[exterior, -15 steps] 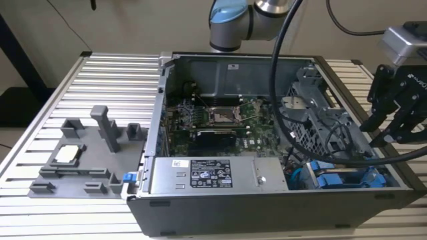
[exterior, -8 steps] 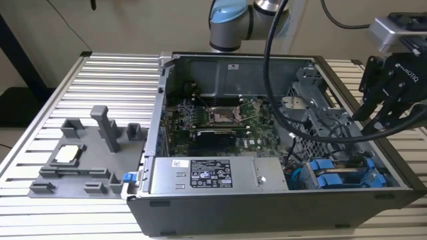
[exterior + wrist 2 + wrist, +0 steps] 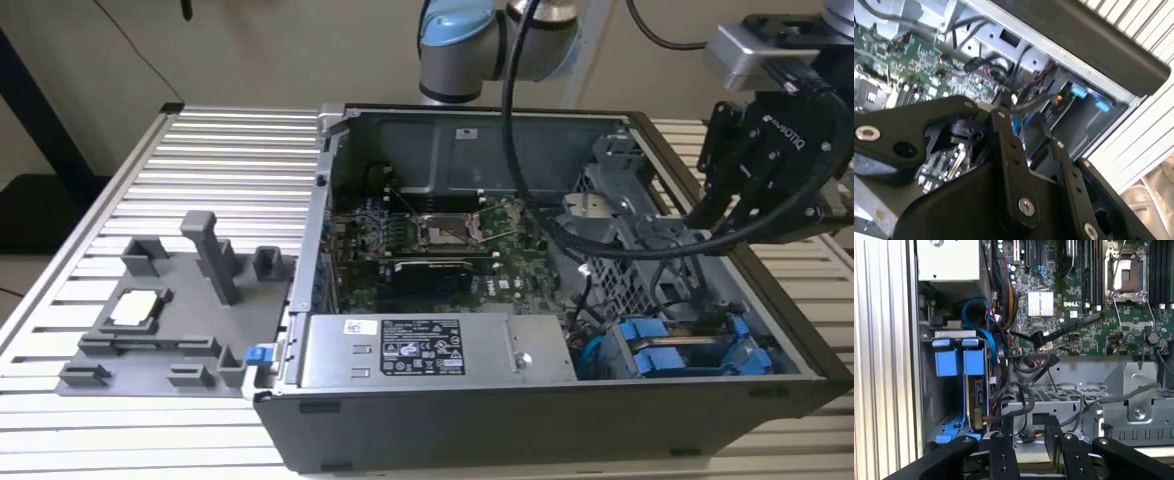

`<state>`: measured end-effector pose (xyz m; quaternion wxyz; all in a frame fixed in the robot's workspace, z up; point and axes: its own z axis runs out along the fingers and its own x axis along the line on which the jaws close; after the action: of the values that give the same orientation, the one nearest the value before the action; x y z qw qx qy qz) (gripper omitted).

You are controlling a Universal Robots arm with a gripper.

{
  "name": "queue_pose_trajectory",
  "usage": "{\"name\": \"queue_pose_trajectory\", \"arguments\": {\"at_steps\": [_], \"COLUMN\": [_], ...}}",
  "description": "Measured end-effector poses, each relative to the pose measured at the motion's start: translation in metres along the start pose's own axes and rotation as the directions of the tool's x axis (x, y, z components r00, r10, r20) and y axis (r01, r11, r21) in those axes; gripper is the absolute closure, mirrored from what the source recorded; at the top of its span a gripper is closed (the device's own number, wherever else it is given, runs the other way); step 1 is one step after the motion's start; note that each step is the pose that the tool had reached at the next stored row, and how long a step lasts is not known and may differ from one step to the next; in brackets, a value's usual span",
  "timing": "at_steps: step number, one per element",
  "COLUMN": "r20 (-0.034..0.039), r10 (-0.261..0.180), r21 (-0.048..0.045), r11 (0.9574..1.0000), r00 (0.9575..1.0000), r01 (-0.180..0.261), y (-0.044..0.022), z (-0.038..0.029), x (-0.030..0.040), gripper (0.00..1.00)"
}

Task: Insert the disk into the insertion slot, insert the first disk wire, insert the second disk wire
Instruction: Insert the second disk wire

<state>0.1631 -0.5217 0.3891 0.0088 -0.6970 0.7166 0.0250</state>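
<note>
The gripper (image 3: 714, 205) hung above the open computer case (image 3: 534, 420), higher than the power-supply box (image 3: 427, 350) and off to the exterior view's right of it. In both wrist views its two black fingers (image 3: 1004, 450) stood apart with a gap between them, and nothing was clamped there. Through that gap in the second wrist view, beyond the gripper (image 3: 1021, 120), a bit of blue plastic showed.

The disk (image 3: 667, 350) sat in the insertion slot (image 3: 928, 390) of the grey drive cage, just beside the power-supply box on the exterior view's right, well below the gripper and not touching it. In the first wrist view the disk (image 3: 974, 405) stood on edge in its blue carrier, the two blue tabs at the mouth of the slot.

A bundle of black wires (image 3: 1014, 395) looped past the disk's end, and a blue cable (image 3: 974, 310) curled between the disk and the power-supply box (image 3: 949, 260). Whether any wire was plugged into the disk could not be told.

The green motherboard (image 3: 427, 240) lay on the case floor behind the power-supply box. A perforated grey panel (image 3: 1054, 395) lay behind the disk in the exterior view.

The case rested on a ribbed metal desk (image 3: 227, 170). A grey fixture (image 3: 174, 300) stood on the desk outside the case, well to the exterior view's left of the power-supply box.
</note>
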Motion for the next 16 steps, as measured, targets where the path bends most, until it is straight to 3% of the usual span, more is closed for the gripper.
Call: {"name": "queue_pose_trajectory", "arguments": {"at_steps": [16], "r20": [0.0], "r10": [-0.001], "r21": [0.02], "r11": [0.9998], "r00": [1.0], "r01": [0.001], "y": [0.0726], "z": [0.0066], "x": [-0.001], "gripper": [0.61]}}
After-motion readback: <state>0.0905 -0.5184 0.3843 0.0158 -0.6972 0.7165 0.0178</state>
